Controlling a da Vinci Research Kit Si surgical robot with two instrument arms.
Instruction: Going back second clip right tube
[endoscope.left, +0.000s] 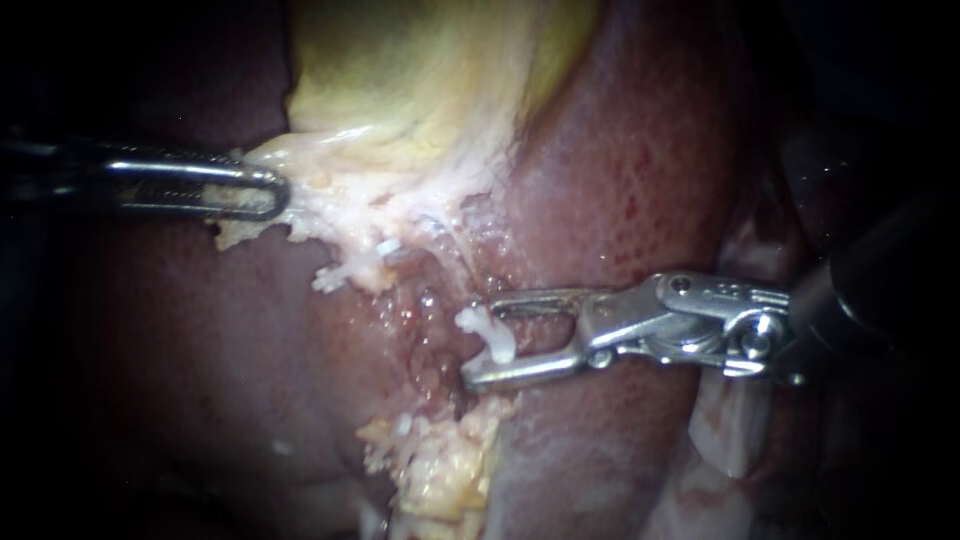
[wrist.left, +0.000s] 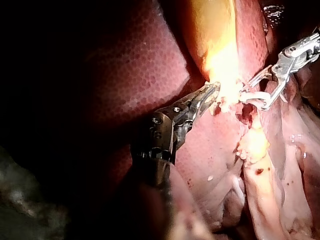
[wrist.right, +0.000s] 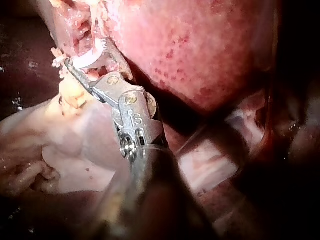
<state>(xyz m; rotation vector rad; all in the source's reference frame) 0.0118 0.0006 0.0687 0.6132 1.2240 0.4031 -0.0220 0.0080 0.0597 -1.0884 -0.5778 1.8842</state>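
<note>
My right instrument (endoscope.left: 478, 340) comes in from the right, its jaws open above the raw red bed between gallbladder and liver. A white clip (endoscope.left: 492, 338) lies in the gap between them, also seen as the clip (wrist.left: 248, 95) and the clip (wrist.right: 91, 60) in the wrist views. Whether it sits on a tube is hard to make out. My left instrument (endoscope.left: 272, 192) reaches in from the left, shut on the pale lower edge of the gallbladder (endoscope.left: 420, 90). In its wrist view the left instrument (wrist.left: 215, 91) pinches that pale tissue.
The liver (endoscope.left: 640, 170) rises to the right of the dissected bed and darker liver (endoscope.left: 180, 340) lies to the left. A lump of yellow fat (endoscope.left: 440, 465) sits below the open jaws. A small white speck (endoscope.left: 386, 246) shows above the bed.
</note>
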